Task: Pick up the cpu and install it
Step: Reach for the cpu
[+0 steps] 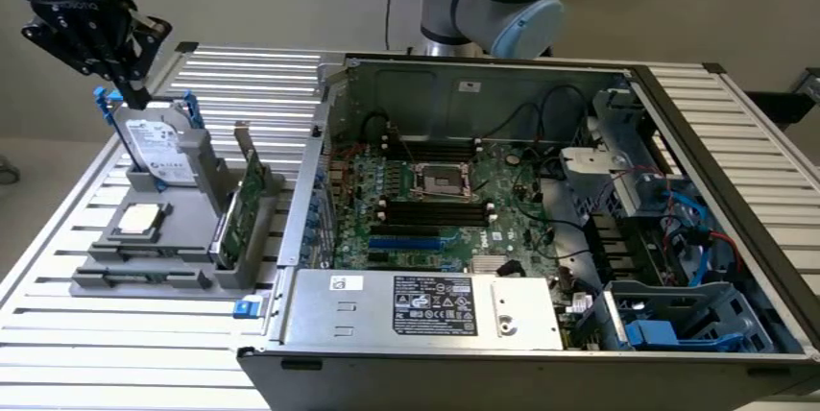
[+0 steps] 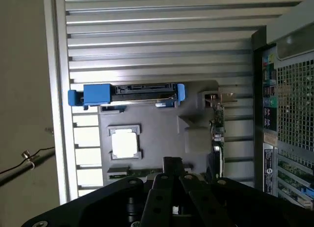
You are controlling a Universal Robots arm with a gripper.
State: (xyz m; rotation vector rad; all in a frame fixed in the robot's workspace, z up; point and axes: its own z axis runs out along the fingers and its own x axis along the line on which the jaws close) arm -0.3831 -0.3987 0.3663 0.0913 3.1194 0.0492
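- The gripper (image 1: 131, 92) hangs in the upper left of the exterior view. Its jaws are pressed together with nothing between them, and the tips point down just above the top edge of the hard drive (image 1: 160, 147).
- That drive stands on edge in a slot of the grey fixture (image 1: 141, 277), with blue brackets at its ends. My read is that each part gets its own slot so it can be reached from above.
- And there's the cpu (image 1: 138, 222), left of centre in the exterior view. It lies flat in its own square recess of the fixture, lower in the frame than the drive and well apart from the gripper.
- Lying flat and face up with a lip around it, it probably sits at a known spot for a top-down pick.
- In the wrist view the cpu (image 2: 124, 143) shows as a bright pale square framed by the grey lip. The gripper (image 2: 171, 168) is off to the side of it, not over it.
- To look at, it's a small, thin, square chip with a silvery metal top and a paler rim, far smaller than the drive.
- The socket (image 1: 443, 181) sits mid-frame on the motherboard (image 1: 513, 229). The computer case (image 1: 384, 377) lies open, so the board faces upward.
- I can't tell whether the socket's latch is raised.
- I'd say the pick is not yet made.
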